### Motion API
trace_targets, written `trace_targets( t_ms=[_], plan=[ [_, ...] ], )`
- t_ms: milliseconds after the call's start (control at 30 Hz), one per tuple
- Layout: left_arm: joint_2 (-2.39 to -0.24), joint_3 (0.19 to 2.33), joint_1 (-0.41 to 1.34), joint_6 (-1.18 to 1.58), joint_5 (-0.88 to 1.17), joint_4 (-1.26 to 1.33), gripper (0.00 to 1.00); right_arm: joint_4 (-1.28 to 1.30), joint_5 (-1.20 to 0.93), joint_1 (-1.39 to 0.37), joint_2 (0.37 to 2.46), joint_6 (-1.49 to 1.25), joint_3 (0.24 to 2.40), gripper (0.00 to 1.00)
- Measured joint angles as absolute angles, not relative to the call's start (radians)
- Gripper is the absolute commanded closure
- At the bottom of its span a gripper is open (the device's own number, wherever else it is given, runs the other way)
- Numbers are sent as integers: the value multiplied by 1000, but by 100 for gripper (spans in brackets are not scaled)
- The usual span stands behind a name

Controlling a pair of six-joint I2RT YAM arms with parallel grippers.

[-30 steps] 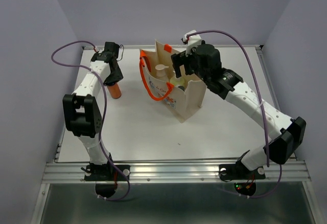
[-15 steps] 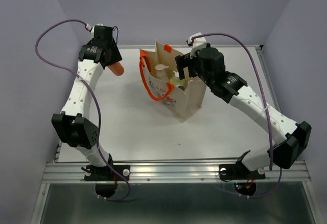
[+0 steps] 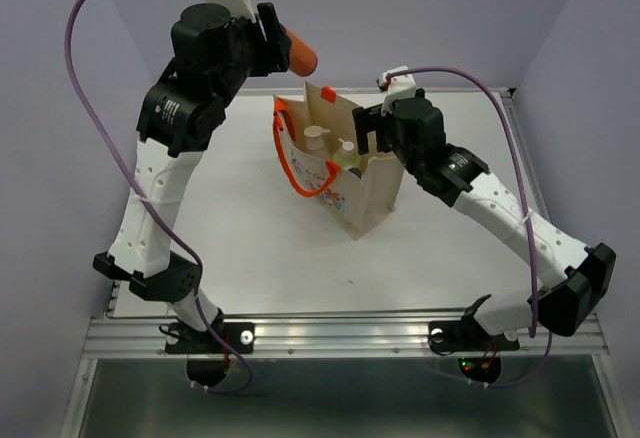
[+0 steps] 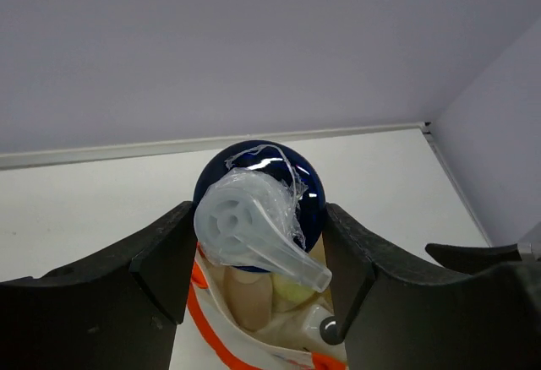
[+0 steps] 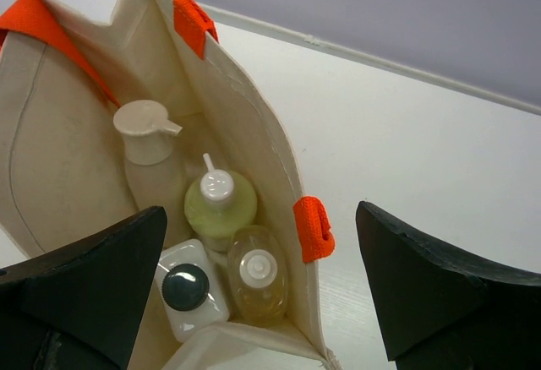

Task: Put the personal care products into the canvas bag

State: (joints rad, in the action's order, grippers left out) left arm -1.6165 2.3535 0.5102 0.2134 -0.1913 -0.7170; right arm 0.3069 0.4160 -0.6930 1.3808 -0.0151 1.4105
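**Orange bottle in the air, four already bagged**

My left fingers [image 4: 144,269] are pinching the orange bottle [image 3: 299,53] from both sides. In the left wrist view its dark blue cap [image 4: 292,186] fills the gap between them, with a clear pump nozzle [image 4: 254,226] pointing back at the lens. From above, the bottle lies almost level, and its orange body sticks out past the fingertips toward the right. The left arm [image 3: 165,173] reaches up tall, so the bottle hangs well above the counter [image 3: 250,248], by the far left corner of the canvas bag [image 3: 370,193]. The wrist camera looks past the cap at the far wall, with the bag's open mouth low in view.

My right fingers [image 5: 93,277] are spread wide with nothing between them. They hover over the far right edge of the bag, looking into it.

Inside I count four bottles, all upright. The tan-brown bottle [image 5: 152,180], with a cream cap, stands on the far side. The pale green bottle [image 5: 221,208] stands in front of it and has a white cap. Nearest the lens, the whitish bottle [image 5: 190,296] with its dark cap and the amber bottle [image 5: 258,275] stand side by side.

The bag stands upright near the middle of the counter with its floral print [image 3: 330,190] facing the near left. One orange handle [image 3: 288,163] droops over that side. Orange tabs [image 5: 313,228] show on the rim.
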Motion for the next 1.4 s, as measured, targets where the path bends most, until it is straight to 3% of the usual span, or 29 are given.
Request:
trace_targets(
  t_ms=[700, 967, 1300, 1400],
  plan=[
    [-1948, 2283, 597, 142, -235, -756, 100, 314, 571, -693, 1346, -35, 1343, 0],
    [-1964, 2306, 600, 160, -374, -797, 100, 374, 540, -662, 1404, -76, 1342, 18],
    [-1964, 2306, 600, 166, -329, -778, 100, 393, 496, -641, 1453, -110, 1342, 18],
    [-1964, 2306, 600, 169, -319, -758, 100, 393, 495, -641, 1453, -112, 1342, 23]
  ],
)
